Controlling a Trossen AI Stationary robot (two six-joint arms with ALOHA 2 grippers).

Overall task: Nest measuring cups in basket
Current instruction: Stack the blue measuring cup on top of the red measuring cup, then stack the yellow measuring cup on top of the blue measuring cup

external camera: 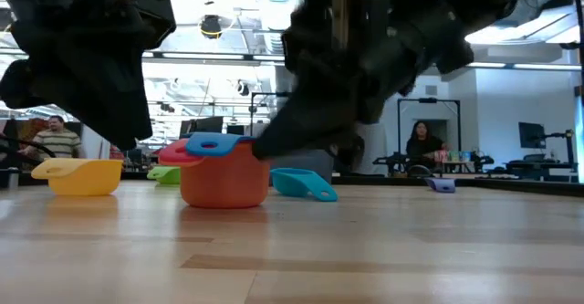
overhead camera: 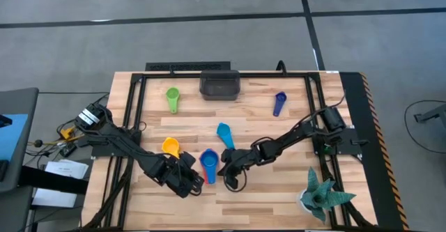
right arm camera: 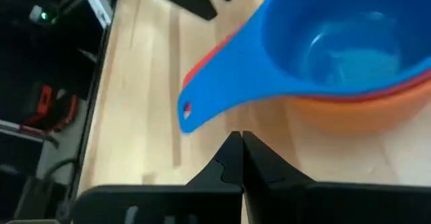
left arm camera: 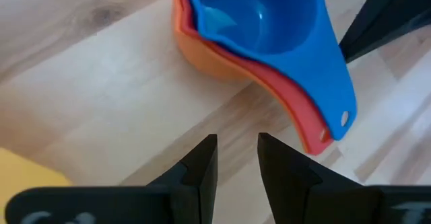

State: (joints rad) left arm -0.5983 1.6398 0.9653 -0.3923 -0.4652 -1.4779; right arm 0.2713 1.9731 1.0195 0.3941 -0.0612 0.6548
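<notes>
I have three cups stacked one inside the other near the middle of the table: the royal blue cup [overhead camera: 208, 161] sits on top, the red cup [left arm camera: 296, 113] is under it, and the orange cup [external camera: 224, 182] holds them both at the bottom. My left gripper [overhead camera: 189, 178] is just to the left of this stack and a bit nearer to me, and its two fingers are a small way apart with nothing between them. My right gripper [overhead camera: 231, 171] is just to the right of the stack, and its fingers are pressed together and hold nothing. So the stack sits right between my two grippers, and both are about as close to it. The handles of the stack point toward the near edge of the table, a little to the right I think, so the long way of the stack runs near to far. The basket [overhead camera: 219, 85] waits at the far side of the table, straight back from the stack and well apart from it. The yellow cup [overhead camera: 171, 147] lies just left of the stack, close to my left gripper. The light blue cup [overhead camera: 226, 135] lies just behind the stack. The green cup [overhead camera: 173, 97] is far and left, and the dark blue cup [overhead camera: 279, 103] is far and right. I think the yellow cup is the easy one for my left gripper to reach.
</notes>
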